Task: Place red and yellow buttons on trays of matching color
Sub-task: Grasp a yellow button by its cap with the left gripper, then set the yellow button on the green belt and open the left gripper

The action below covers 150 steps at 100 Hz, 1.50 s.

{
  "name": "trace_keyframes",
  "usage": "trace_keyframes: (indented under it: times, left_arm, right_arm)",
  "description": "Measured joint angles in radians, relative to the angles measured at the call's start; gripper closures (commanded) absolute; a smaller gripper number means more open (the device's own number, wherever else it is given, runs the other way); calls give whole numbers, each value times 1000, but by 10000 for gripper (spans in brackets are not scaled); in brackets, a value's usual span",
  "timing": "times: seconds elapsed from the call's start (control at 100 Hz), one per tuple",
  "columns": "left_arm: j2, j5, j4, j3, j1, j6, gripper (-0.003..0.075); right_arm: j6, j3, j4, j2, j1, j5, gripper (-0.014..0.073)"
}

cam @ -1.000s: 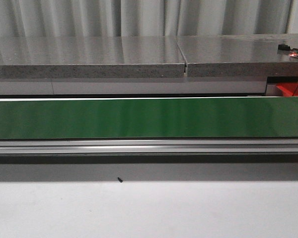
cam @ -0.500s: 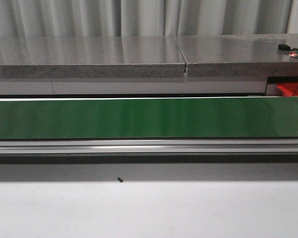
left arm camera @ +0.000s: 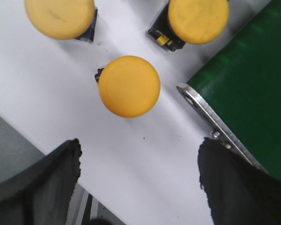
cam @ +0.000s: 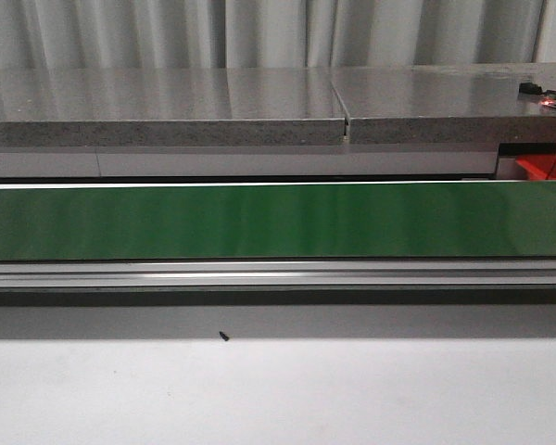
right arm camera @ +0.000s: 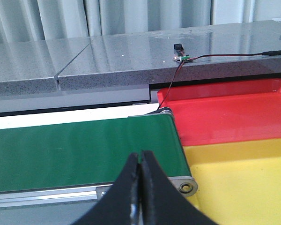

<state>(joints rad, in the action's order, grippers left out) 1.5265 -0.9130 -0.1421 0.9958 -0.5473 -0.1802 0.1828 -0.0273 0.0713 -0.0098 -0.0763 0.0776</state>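
In the left wrist view three yellow buttons stand on a white table (left arm camera: 47, 93): one (left arm camera: 129, 86) closest to the fingers, one (left arm camera: 60, 17) farther off, one (left arm camera: 197, 19) beside the green belt (left arm camera: 253, 93). My left gripper (left arm camera: 139, 164) is open above the white surface, short of the closest button, with nothing between its fingers. My right gripper (right arm camera: 141, 161) is shut and empty over the end of the green belt (right arm camera: 79, 150), beside a red tray (right arm camera: 229, 115) and a yellow tray (right arm camera: 243, 183). No red button shows. Neither gripper appears in the front view.
The green conveyor belt (cam: 278, 221) runs across the front view with an aluminium rail (cam: 278, 273) below it and a grey stone counter (cam: 167, 102) behind. A small circuit board with a wire (right arm camera: 181, 58) lies on the counter above the red tray.
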Motion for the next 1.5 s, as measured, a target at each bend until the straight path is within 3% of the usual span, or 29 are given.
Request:
trace_keyframes:
  times: [0.45, 0.62, 0.88, 0.98, 1.19, 1.5]
  left_arm:
    - [102, 108, -2, 6, 0, -19, 220]
    - [138, 117, -2, 8, 0, -23, 307]
    - [141, 126, -4, 8, 0, -23, 505]
    - [141, 126, -4, 8, 0, -23, 542]
    - [112, 123, -2, 8, 0, -23, 543]
    - [-81, 58, 6, 8, 0, 7, 542]
  right_arm:
    - [0, 0, 0, 0, 0, 0, 660]
    - [0, 0, 0, 0, 0, 0, 660]
    - [0, 0, 0, 0, 0, 0, 660]
    - [0, 0, 0, 0, 0, 0, 660]
    - [0, 0, 0, 0, 0, 0, 660]
    - [0, 0, 0, 0, 0, 0, 660]
